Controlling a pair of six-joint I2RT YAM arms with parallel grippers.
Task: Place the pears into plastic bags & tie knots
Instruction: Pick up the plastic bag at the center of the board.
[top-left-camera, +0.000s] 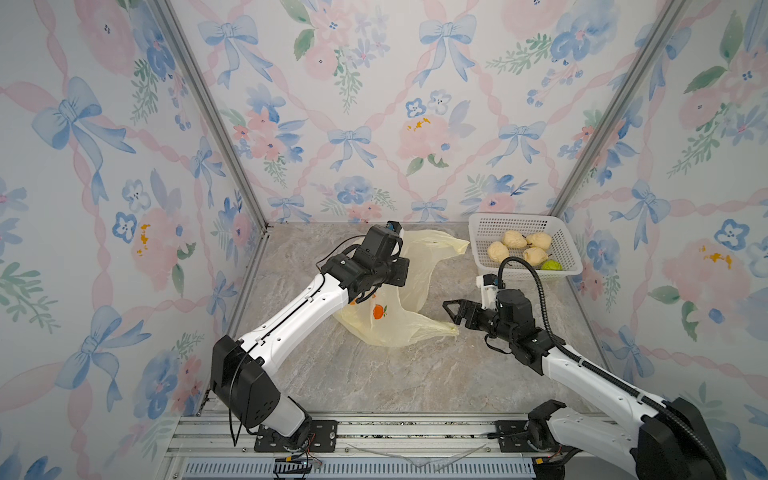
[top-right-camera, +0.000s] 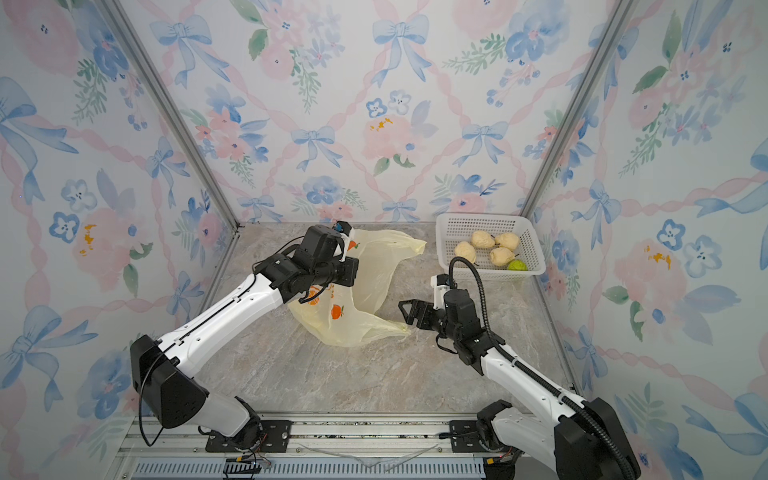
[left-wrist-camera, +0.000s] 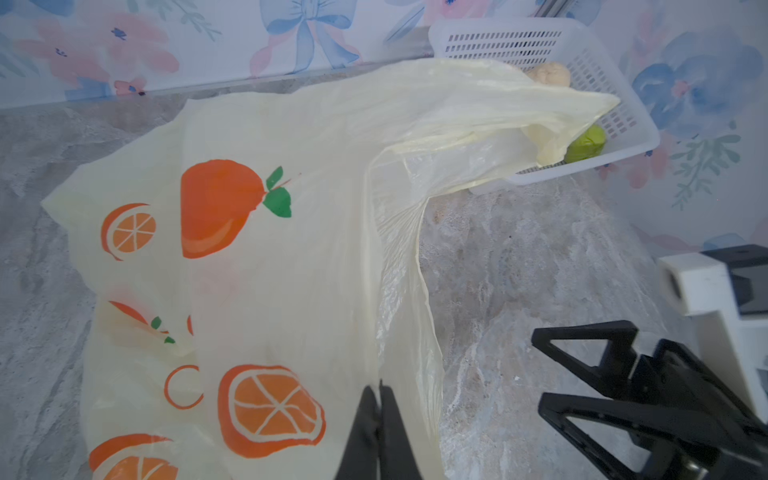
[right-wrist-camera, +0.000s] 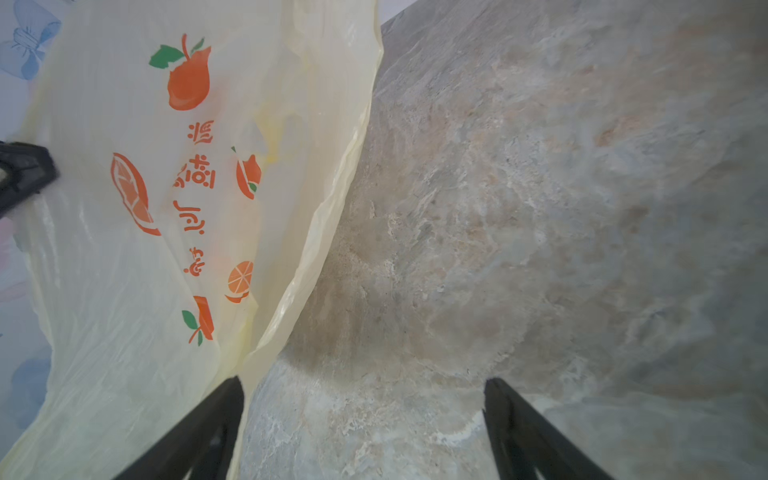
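we see the left end effector clenched, its two black fingers pressed together on the edge of the plastic bag. the bag hangs partly lifted from that pinch and drapes down onto the table around its middle, toward the far edge. it is pale yellow and translucent, printed with orange fruits and orange characters. one handle strip reaches toward the far right corner, and another lies on the table pointing at the right end effector. that end effector is released, its fingers spread wide with only bare table between them. in the right wrist view the bag's rim runs just beside one finger, and we cannot tell whether they touch. the pears all sit in the white perforated basket at the far right corner of the table, close to the bag's far handle: four cream-yellow ones and a green pear by the basket's near wall.
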